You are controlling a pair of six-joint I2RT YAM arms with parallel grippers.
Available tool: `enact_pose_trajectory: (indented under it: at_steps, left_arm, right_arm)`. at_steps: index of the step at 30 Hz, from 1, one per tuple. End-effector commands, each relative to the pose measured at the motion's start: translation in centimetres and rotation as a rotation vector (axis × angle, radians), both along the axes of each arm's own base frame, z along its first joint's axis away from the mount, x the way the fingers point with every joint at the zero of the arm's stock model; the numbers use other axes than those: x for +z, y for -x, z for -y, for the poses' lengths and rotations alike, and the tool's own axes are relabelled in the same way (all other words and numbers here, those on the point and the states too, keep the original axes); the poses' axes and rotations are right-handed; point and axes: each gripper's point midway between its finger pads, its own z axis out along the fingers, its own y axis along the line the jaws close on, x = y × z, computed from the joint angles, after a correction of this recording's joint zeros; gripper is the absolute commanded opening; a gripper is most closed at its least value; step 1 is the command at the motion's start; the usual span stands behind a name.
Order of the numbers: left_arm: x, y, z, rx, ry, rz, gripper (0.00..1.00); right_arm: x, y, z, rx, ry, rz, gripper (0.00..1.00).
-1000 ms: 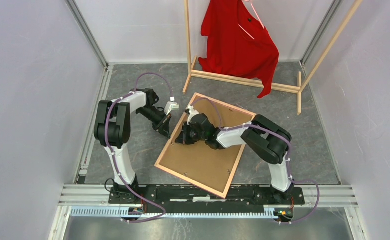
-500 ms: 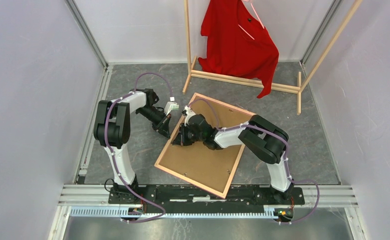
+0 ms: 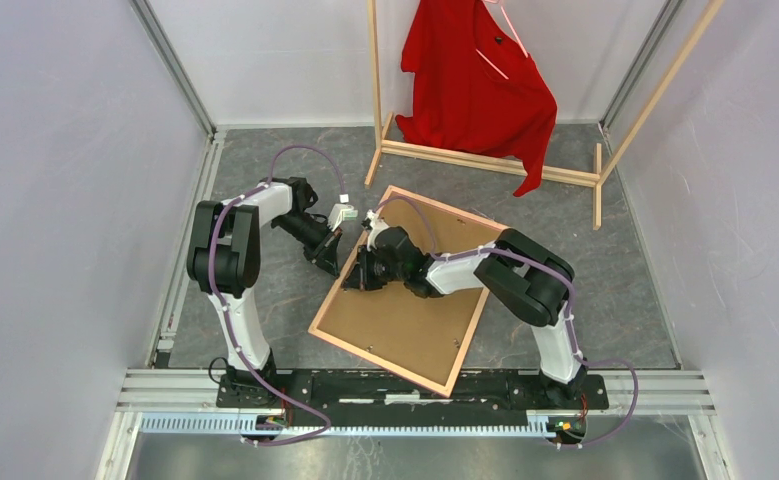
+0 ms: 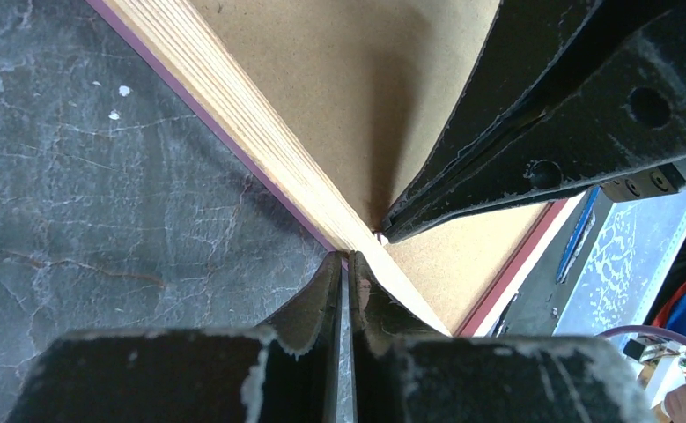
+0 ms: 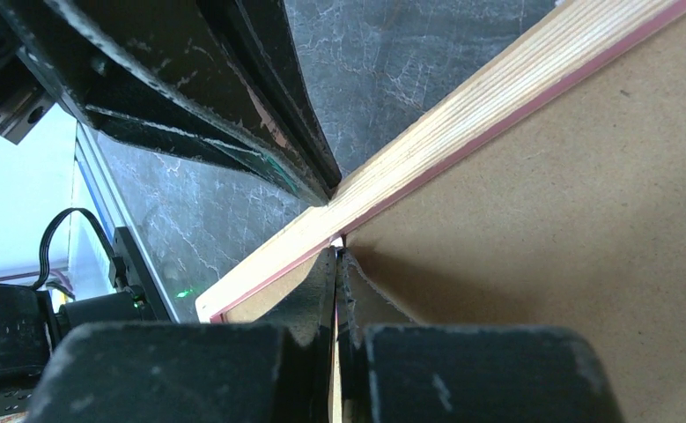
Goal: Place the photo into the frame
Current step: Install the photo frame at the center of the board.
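The frame (image 4: 251,123) lies flat on the grey table (image 3: 265,300) between the 2 arms, wood back facing up and turned at an angle. A brown backing board (image 3: 405,320) fills its opening, and the photo cannot be seen in any view. The left gripper (image 4: 343,257) is closed with nothing between its fingers. Its tips press against the outer side of the frame's left rail, where a thin pink edge meets the table. The right gripper (image 5: 336,254) is also closed and empty. Its tips rest on the backing board just inside the same rail, right opposite the left gripper, so the 2 pairs of tips nearly meet across the strip of wood. At the far end of the table stands a wooden rack (image 3: 485,160) with a red shirt (image 3: 475,80) hanging on it, well apart from the frame.
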Motion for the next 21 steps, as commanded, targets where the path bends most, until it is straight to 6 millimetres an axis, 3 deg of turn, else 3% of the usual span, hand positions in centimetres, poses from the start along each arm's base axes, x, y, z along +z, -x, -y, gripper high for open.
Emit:
enact_pose_trajectory:
  at_steps: [1, 8, 12, 17, 21]
  left_arm:
    - [-0.7, 0.0, -1.1, -0.022, -0.076, 0.032, 0.11]
    - [-0.7, -0.1, -1.1, -0.023, -0.074, 0.035, 0.11]
    - [-0.7, 0.0, -1.1, -0.022, -0.073, 0.034, 0.11]
    - [0.0, -0.6, -1.1, -0.017, -0.075, 0.051, 0.11]
    - [1.4, -2.7, -0.9, 0.035, -0.054, 0.084, 0.11]
  right_arm:
    - [-1.0, 0.5, -0.8, 0.036, 0.009, -0.021, 0.0]
    - [-1.5, 1.1, -0.7, 0.049, 0.004, -0.045, 0.0]
    - [-0.6, 0.1, -0.5, 0.028, -0.003, -0.025, 0.0]
    - [3.4, -3.8, 0.7, -0.026, -0.046, 0.065, 0.0]
    - [7.3, -8.1, 3.8, -0.101, -0.046, 0.165, 0.01]
